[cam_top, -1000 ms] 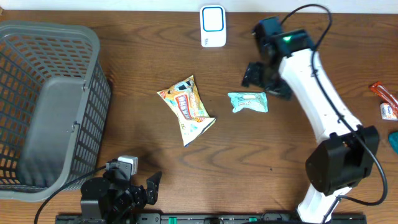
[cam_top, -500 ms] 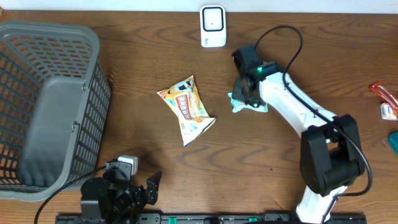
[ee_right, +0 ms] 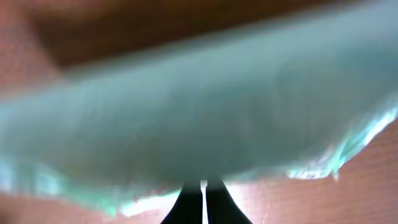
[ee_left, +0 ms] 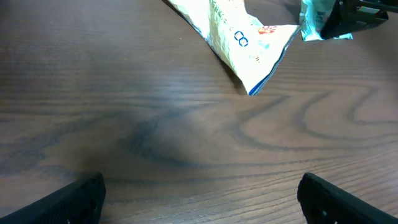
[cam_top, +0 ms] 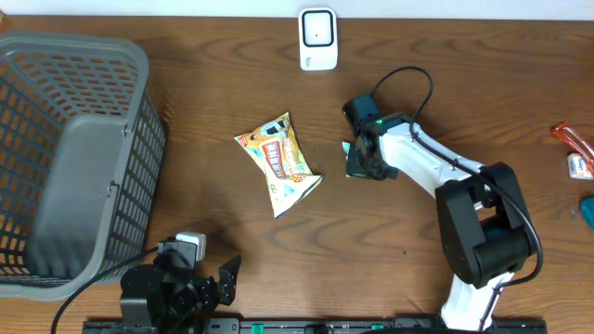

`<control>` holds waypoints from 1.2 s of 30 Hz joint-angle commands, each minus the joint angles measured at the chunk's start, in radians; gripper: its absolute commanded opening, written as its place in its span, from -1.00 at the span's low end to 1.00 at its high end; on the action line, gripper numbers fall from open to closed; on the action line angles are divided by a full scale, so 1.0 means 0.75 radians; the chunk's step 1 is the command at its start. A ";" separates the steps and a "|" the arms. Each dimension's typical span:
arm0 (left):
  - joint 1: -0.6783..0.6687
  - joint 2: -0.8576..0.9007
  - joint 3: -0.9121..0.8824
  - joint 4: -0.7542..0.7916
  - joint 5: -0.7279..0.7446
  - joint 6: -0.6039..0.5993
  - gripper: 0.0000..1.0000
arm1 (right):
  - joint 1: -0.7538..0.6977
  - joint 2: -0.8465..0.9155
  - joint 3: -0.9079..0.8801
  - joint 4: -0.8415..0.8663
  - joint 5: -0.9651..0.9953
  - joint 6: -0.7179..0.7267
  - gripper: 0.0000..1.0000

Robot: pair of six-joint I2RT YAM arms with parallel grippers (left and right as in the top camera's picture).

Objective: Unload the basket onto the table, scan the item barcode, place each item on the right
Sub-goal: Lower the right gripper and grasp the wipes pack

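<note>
A small teal packet [cam_top: 349, 148] lies on the wooden table right of centre, mostly hidden under my right gripper [cam_top: 365, 158]. In the right wrist view the packet [ee_right: 199, 112] fills the frame, blurred, and the right gripper [ee_right: 203, 202] is shut with its tips pinched at the packet's lower edge. The left wrist view shows the packet [ee_left: 314, 22] at top right with the dark gripper against it. A white scanner [cam_top: 317, 39] stands at the table's far edge. My left gripper [ee_left: 201, 199] is open over bare wood near the front edge.
A yellow snack bag [cam_top: 278, 162] lies at the table's centre, left of the packet. A grey mesh basket [cam_top: 74, 158] fills the left side. Small items [cam_top: 577, 153] lie at the right edge.
The right arm swung left and down from beside the packet onto it, and its jaws went from open to shut at the packet's edge. The left arm stayed still.
</note>
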 commanded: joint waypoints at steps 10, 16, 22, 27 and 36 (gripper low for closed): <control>-0.005 -0.001 0.000 -0.016 0.012 -0.001 0.97 | -0.023 -0.532 0.088 -0.128 0.010 -0.082 0.23; -0.005 -0.001 0.000 -0.016 0.012 -0.001 0.97 | -0.015 -0.455 0.011 -0.223 -0.008 0.595 0.99; -0.005 -0.001 0.000 -0.016 0.012 -0.001 0.97 | -0.014 -0.377 -0.212 0.011 -0.052 1.266 0.76; -0.005 -0.001 0.000 -0.016 0.012 -0.001 0.97 | -0.014 -0.372 -0.431 0.494 0.009 1.348 0.68; -0.005 -0.001 0.000 -0.016 0.012 -0.001 0.97 | -0.015 -0.355 -0.591 0.832 0.079 1.354 0.57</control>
